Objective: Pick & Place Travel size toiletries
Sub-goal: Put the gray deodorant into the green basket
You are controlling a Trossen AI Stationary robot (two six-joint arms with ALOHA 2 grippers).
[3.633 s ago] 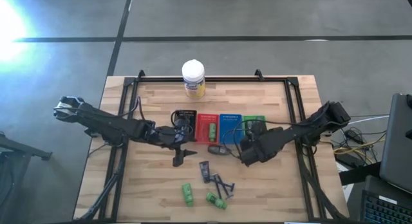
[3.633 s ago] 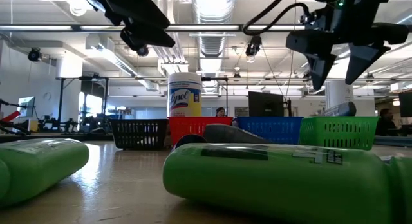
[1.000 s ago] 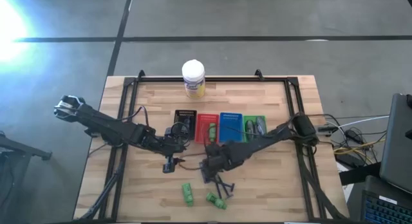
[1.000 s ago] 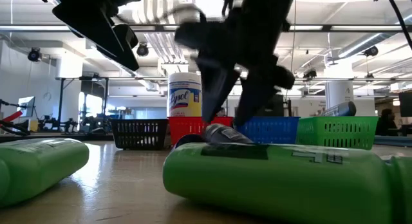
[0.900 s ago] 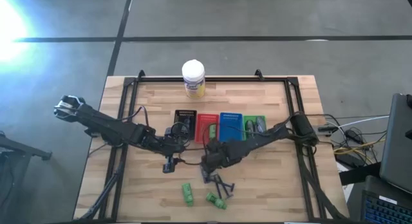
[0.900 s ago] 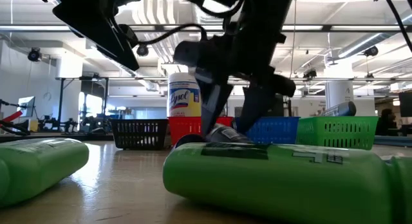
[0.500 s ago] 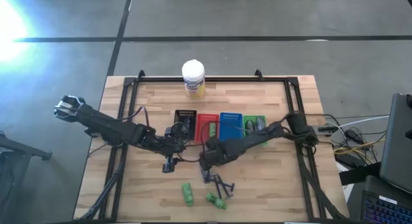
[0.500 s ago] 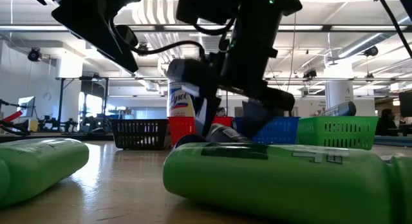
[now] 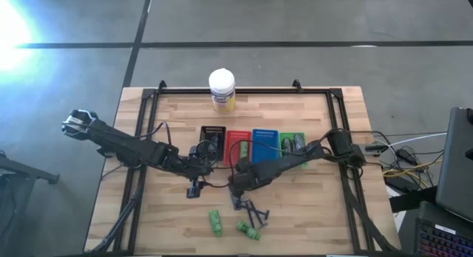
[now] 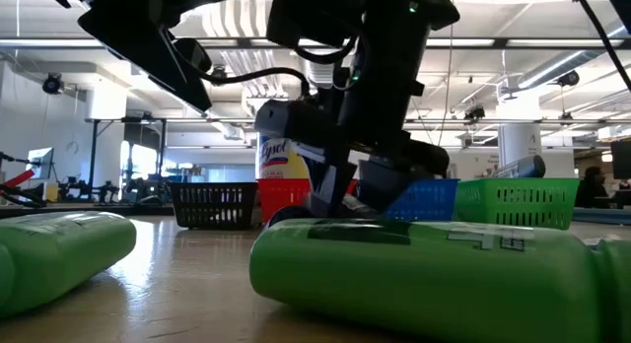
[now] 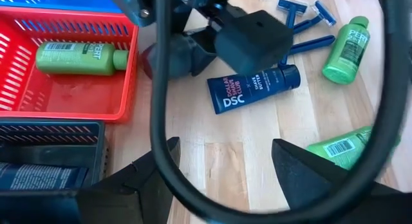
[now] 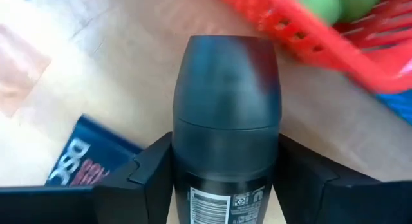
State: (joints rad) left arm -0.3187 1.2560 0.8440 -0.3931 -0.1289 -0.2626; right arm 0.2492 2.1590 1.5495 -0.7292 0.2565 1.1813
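My right gripper [image 9: 238,182] reaches in from the table's right to the near corner of the red tray [image 9: 238,147] and is shut on a dark grey oval container [image 12: 225,89]. My left gripper [image 11: 224,147] hovers open just left of it [image 9: 194,189]. On the table near them lie a dark blue tube [image 11: 254,87], blue-handled razors [image 11: 302,18] and two green bottles [image 9: 215,221] [image 9: 247,229]. One green bottle [image 11: 80,56] lies in the red tray, and a dark tube [image 11: 38,176] lies in the black tray. My right gripper pinches the grey container between its two fingers [image 12: 145,185], on the sides of its label end [image 12: 187,185]. The fingers run along it, slanting down from the table's right, and its rounded cap [image 12: 225,63] points away from the wrist. Whether it is clear of the table, I cannot tell.
Black [image 9: 212,135], red, blue [image 9: 264,145] and green [image 9: 292,144] trays stand in a row mid-table. A white-lidded jar with a yellow label [image 9: 222,91] stands at the far edge. A black frame [image 9: 336,117] borders the table. Bare wood lies at the near left.
My right gripper has moved toward the table's left and near edge. The left arm has moved a little.
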